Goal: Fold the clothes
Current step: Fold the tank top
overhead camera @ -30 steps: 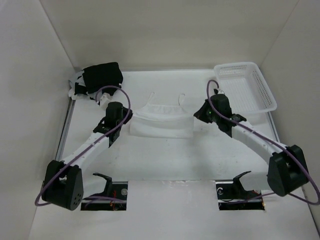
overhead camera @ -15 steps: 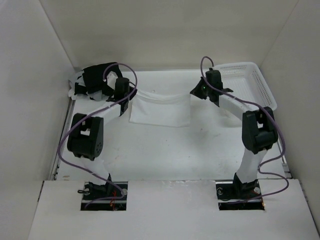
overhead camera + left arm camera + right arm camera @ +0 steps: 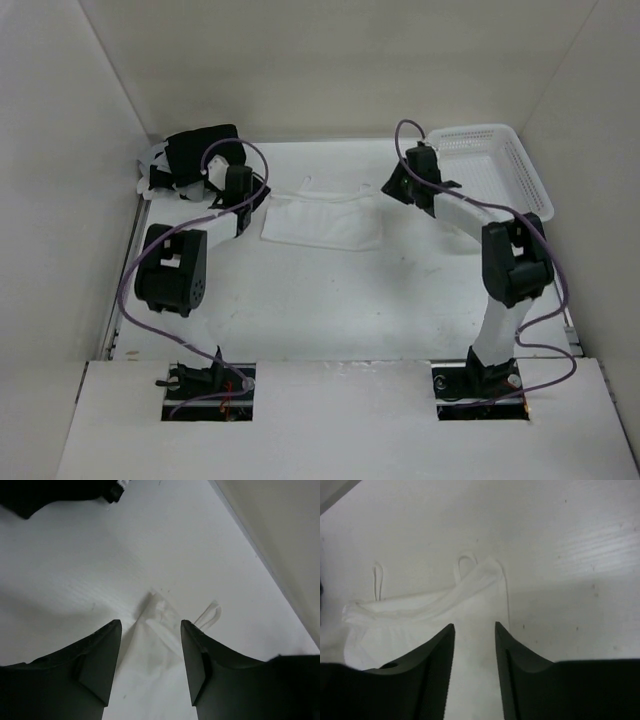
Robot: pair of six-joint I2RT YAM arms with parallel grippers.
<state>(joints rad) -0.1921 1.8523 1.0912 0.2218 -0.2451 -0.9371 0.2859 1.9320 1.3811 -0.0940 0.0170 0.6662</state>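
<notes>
The clothes (image 3: 322,222) are a small white camisole lying in a flat folded band at the middle back of the table, its straps (image 3: 330,192) towards the far wall. My left gripper (image 3: 263,193) hangs open just above its left end. In the left wrist view the fabric (image 3: 150,655) shows between the spread fingers of that gripper (image 3: 151,625), untouched. My right gripper (image 3: 391,186) stands open over the right end. The cloth (image 3: 420,615) and the table show through the gap of that gripper (image 3: 474,626).
A black folded bundle (image 3: 203,153) sits at the back left corner, close behind the left wrist. A white mesh basket (image 3: 497,180) stands at the back right, beside the right arm. White walls close in the table on three sides.
Both grippers, shut on the camisole's ends, carried them towards the back wall. Both have since opened and let go, and the cloth has dropped flat.
</notes>
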